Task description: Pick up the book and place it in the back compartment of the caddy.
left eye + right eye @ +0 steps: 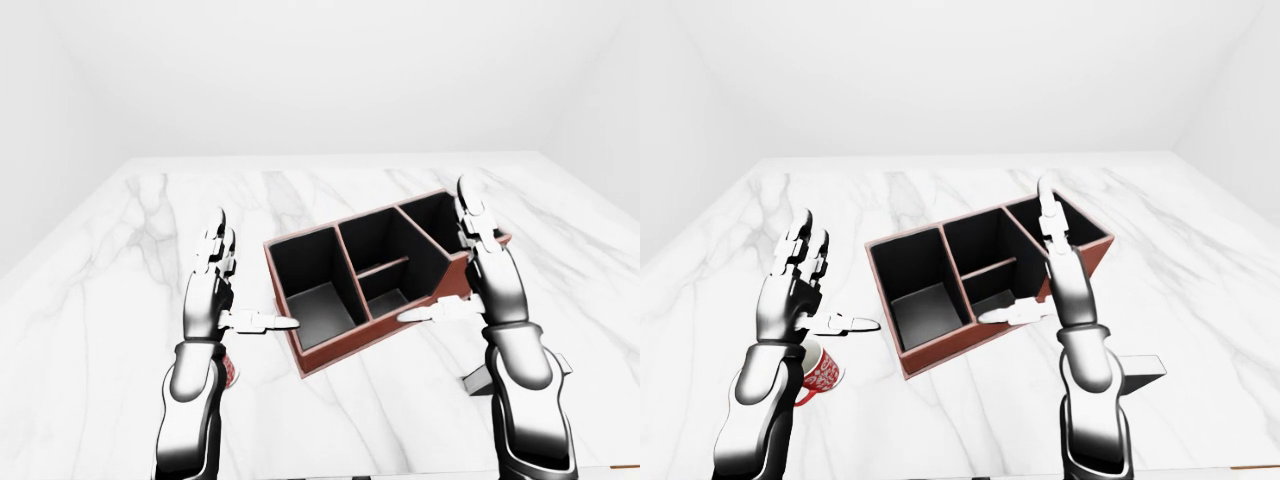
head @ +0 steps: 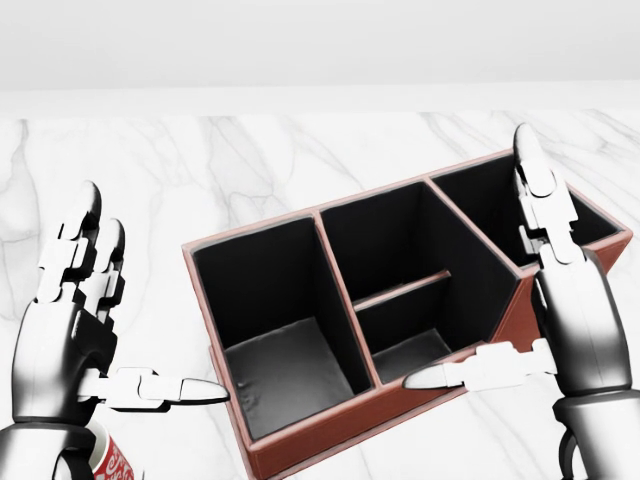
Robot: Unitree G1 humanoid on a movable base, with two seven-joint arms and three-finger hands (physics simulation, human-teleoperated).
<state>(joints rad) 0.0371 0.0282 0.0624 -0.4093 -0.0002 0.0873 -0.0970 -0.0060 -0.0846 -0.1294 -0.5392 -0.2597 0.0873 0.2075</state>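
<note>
The caddy is a red-brown box with black compartments, lying slantwise on the white marble table. It has a large bay at the left, a split middle and one bay at the upper right. All the bays I can see into hold nothing. My left hand is open, left of the caddy. My right hand is open over its right end, thumb along the near wall. A flat grey object, perhaps the book, lies at the lower right of the right-eye view, partly behind my right arm.
A red patterned mug stands under my left forearm, at the lower left. The table's near edge runs along the bottom of both eye views. White walls close the room behind the table.
</note>
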